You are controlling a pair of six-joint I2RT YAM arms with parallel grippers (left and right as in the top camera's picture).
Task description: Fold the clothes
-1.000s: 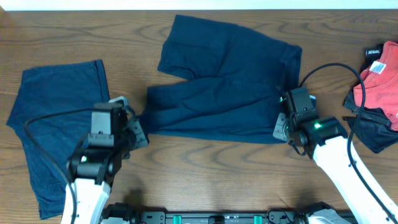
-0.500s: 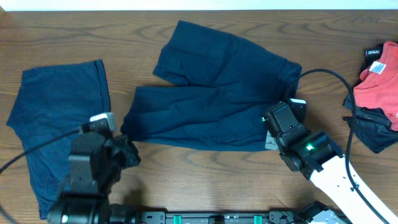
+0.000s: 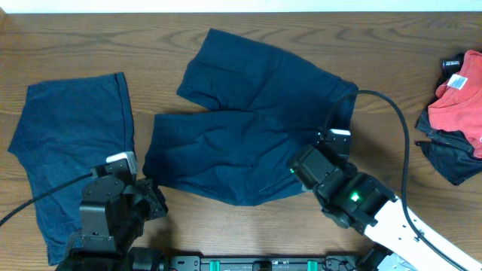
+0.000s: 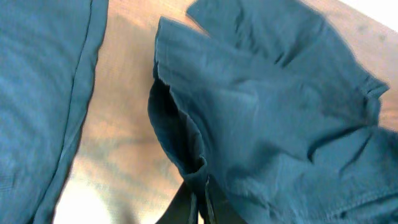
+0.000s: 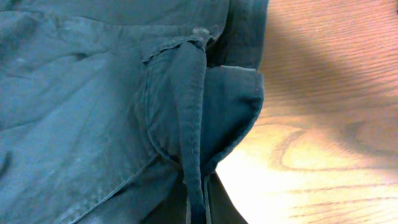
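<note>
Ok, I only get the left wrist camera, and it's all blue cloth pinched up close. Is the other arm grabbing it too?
Observer: Yes, the right tool is shut on the opposite end of the navy shorts.
Operator: Is there anything not blue?
Observer: A red cloth lies at the table's right edge.
Operator: By itself?
Observer: No, a black garment lies against it.

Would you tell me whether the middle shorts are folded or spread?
Mostly spread: the shorts are open with both legs showing; their near side is held up off the table by its corners.
</note>
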